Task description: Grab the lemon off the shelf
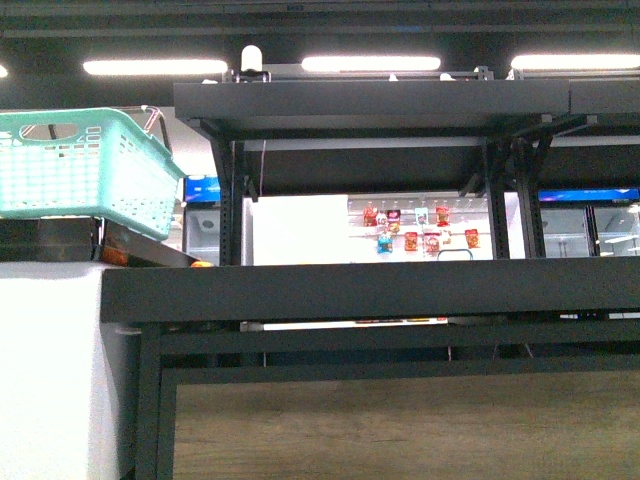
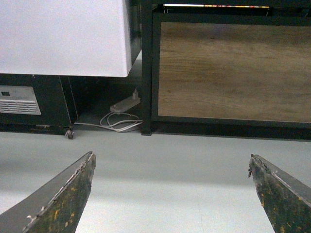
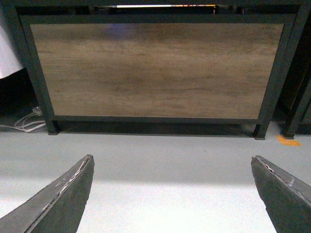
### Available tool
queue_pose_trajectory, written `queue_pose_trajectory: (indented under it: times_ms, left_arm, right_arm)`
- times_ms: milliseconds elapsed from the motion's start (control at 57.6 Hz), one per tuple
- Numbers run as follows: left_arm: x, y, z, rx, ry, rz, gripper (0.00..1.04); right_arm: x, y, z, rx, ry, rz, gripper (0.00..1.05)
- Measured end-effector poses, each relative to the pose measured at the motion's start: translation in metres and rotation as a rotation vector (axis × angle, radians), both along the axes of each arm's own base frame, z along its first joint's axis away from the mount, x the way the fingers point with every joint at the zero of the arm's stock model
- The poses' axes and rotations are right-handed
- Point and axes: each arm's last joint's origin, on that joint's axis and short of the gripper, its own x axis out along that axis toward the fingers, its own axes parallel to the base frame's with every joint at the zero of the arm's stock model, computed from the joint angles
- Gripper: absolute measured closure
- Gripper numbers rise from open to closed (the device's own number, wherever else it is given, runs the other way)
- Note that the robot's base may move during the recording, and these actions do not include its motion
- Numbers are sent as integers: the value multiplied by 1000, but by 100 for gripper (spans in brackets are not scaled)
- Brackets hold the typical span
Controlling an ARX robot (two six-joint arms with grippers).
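Note:
The black metal shelf [image 1: 370, 290] fills the front view, with a broad dark tier at mid height and another tier [image 1: 370, 105] above it. No lemon shows in any view; the tall front edges hide what lies on the tiers. Neither arm is in the front view. My left gripper [image 2: 171, 162] is open and empty, low over the grey floor, facing the shelf's wooden base panel [image 2: 233, 73]. My right gripper [image 3: 171, 162] is open and empty too, over the floor in front of the same wood panel [image 3: 155, 68].
A teal plastic basket [image 1: 85, 165] sits tilted on a white counter [image 1: 50, 370] at the left, with something orange [image 1: 200, 264] beside it. A white power strip and cables [image 2: 124, 104] lie on the floor by the shelf leg. Snack packets [image 1: 415, 230] hang far behind.

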Motion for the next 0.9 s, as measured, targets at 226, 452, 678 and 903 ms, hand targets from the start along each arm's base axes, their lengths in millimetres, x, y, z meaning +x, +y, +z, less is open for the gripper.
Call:
queue_pose_trajectory:
  times_ms: [226,452,678,903]
  left_arm:
    - [0,0,0,0,0,0,8]
    - [0,0,0,0,0,0,8]
    - [0,0,0,0,0,0,8]
    - [0,0,0,0,0,1,8]
  right_arm:
    - [0,0,0,0,0,0,7]
    - [0,0,0,0,0,0,7]
    - [0,0,0,0,0,-1,7]
    - [0,0,0,0,0,-1,7]
